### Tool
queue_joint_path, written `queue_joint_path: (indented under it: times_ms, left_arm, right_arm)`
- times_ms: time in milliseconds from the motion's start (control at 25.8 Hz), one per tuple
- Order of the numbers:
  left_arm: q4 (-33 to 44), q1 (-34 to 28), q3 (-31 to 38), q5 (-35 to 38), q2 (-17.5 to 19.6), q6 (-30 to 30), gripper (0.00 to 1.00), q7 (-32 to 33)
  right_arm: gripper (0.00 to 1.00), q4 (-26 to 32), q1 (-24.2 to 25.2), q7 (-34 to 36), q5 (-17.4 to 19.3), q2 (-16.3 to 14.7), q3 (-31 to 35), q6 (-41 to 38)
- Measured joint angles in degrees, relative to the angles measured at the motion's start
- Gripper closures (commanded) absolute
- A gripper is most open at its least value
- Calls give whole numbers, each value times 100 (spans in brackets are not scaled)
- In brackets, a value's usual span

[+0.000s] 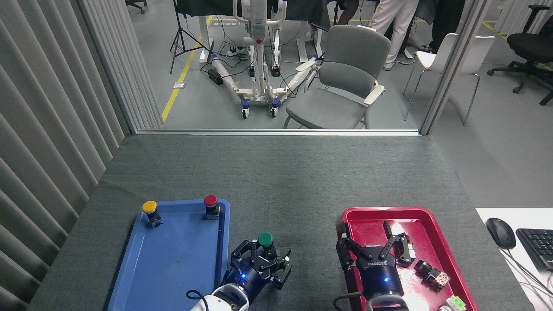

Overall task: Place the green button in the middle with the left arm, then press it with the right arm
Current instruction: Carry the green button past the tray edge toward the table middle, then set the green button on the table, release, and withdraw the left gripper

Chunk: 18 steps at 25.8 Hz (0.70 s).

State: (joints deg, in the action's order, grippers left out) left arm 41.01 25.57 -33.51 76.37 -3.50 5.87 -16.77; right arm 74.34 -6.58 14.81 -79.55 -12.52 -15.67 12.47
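The left gripper [262, 261] spreads its black fingers wide around the green button [265, 239], which stands upright on the dark grey table cover [276, 181] just right of the blue tray [173, 259], released rather than gripped. The right gripper [375, 250] hangs with fingers splayed apart over the red tray [436, 242], holding nothing. A yellow button [149, 207] and a red button [211, 201] stand at the blue tray's far edge; a mouse [500, 232] lies at far right.
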Motion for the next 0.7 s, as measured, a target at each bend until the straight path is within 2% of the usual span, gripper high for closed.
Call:
queue_joint_path:
  times_ms: [387,697]
  left_arm:
    - [861,-309,31,-14,299,143,0,44]
    - [1003,-365,50,-12,356,153,0,44]
  right_arm:
    - [1,-1,-1,16,-8,4,-14,0]
    - [1,-4,-1,-5,-9,5,-16,-4]
